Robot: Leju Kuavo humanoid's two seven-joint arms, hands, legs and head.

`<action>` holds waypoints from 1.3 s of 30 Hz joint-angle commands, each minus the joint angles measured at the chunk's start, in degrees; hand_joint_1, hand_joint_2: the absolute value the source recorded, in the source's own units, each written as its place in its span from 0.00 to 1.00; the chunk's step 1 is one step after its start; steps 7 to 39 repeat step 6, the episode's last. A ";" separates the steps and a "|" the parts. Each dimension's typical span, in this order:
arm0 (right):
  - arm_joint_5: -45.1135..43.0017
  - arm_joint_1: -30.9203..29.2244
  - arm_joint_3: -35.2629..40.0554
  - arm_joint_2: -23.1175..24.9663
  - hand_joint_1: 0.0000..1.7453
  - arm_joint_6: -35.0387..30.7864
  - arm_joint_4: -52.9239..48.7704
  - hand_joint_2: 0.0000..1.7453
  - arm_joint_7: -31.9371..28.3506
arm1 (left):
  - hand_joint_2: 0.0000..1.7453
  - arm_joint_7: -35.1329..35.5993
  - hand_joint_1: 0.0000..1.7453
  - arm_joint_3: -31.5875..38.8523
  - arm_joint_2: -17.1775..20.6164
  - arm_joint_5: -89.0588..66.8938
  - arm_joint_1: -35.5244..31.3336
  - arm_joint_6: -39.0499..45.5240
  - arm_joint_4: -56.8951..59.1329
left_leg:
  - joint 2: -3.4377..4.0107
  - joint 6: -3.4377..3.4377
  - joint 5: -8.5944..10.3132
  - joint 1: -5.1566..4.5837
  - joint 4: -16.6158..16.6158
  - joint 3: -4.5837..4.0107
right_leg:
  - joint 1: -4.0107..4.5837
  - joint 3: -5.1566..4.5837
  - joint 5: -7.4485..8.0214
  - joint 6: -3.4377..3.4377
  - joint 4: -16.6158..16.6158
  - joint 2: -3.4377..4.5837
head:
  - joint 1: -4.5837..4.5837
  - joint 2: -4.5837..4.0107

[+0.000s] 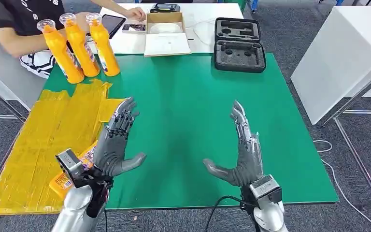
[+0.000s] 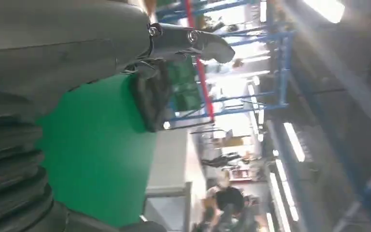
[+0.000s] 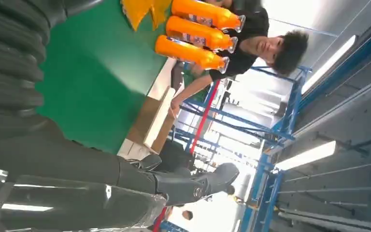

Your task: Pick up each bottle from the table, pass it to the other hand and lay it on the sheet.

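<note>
Nearest the robot, both hands hover above the green table [image 1: 188, 121], palms turned toward each other; the left hand [image 1: 115, 145] is empty with its fingers spread and thumb out, and the right hand [image 1: 241, 150] is likewise empty and spread, well apart from the left. Under and behind the left wrist, one orange bottle [image 1: 70, 176] lies flat on the yellow sheet [image 1: 43, 140], partly hidden by the arm; that one looks already delivered, so I judge the robot to be between cycles, with nothing in hand and a fresh pick-up due.

The sheet covers the table's left part, crumpled and taped, with bare room on it beyond the lying bottle. Farther off, at the table's far left corner, three upright bottles [image 1: 79, 46] stand touching or nearly so in a tight row, just past the sheet's far edge; a person's arm [image 1: 17, 41] rests close behind them.

The next move, as I judge it, calls for a long reach to that far corner, closing one hand round a single bottle without knocking its neighbours; the nearest-standing one offers the freest side. Beyond the bottles sit an open cardboard box [image 1: 166, 34] and a black foam-lined case [image 1: 239, 43], well clear of the work.
</note>
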 commanded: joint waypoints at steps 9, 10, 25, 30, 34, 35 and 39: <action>-1.29 -3.95 2.50 -0.50 0.00 4.21 3.26 1.00 1.62 | 1.00 0.03 0.00 1.01 0.29 2.26 0.03 0.00 -3.60 | 0.26 -0.18 -0.18 0.07 0.05 0.27 | 0.09 0.29 -0.09 -0.08 -0.03 0.14 | 0.00 0.00; -1.29 -3.95 2.50 -0.50 0.00 4.21 3.26 1.00 1.62 | 1.00 0.03 0.00 1.01 0.29 2.26 0.03 0.00 -3.60 | 0.26 -0.18 -0.18 0.07 0.05 0.27 | 0.09 0.29 -0.09 -0.08 -0.03 0.14 | 0.00 0.00; -1.29 -3.95 2.50 -0.50 0.00 4.21 3.26 1.00 1.62 | 1.00 0.03 0.00 1.01 0.29 2.26 0.03 0.00 -3.60 | 0.26 -0.18 -0.18 0.07 0.05 0.27 | 0.09 0.29 -0.09 -0.08 -0.03 0.14 | 0.00 0.00; -1.29 -3.95 2.50 -0.50 0.00 4.21 3.26 1.00 1.62 | 1.00 0.03 0.00 1.01 0.29 2.26 0.03 0.00 -3.60 | 0.26 -0.18 -0.18 0.07 0.05 0.27 | 0.09 0.29 -0.09 -0.08 -0.03 0.14 | 0.00 0.00; -1.29 -3.95 2.50 -0.50 0.00 4.21 3.26 1.00 1.62 | 1.00 0.03 0.00 1.01 0.29 2.26 0.03 0.00 -3.60 | 0.26 -0.18 -0.18 0.07 0.05 0.27 | 0.09 0.29 -0.09 -0.08 -0.03 0.14 | 0.00 0.00; -1.29 -3.95 2.50 -0.50 0.00 4.21 3.26 1.00 1.62 | 1.00 0.03 0.00 1.01 0.29 2.26 0.03 0.00 -3.60 | 0.26 -0.18 -0.18 0.07 0.05 0.27 | 0.09 0.29 -0.09 -0.08 -0.03 0.14 | 0.00 0.00; -1.29 -3.95 2.50 -0.50 0.00 4.21 3.26 1.00 1.62 | 1.00 0.03 0.00 1.01 0.29 2.26 0.03 0.00 -3.60 | 0.26 -0.18 -0.18 0.07 0.05 0.27 | 0.09 0.29 -0.09 -0.08 -0.03 0.14 | 0.00 0.00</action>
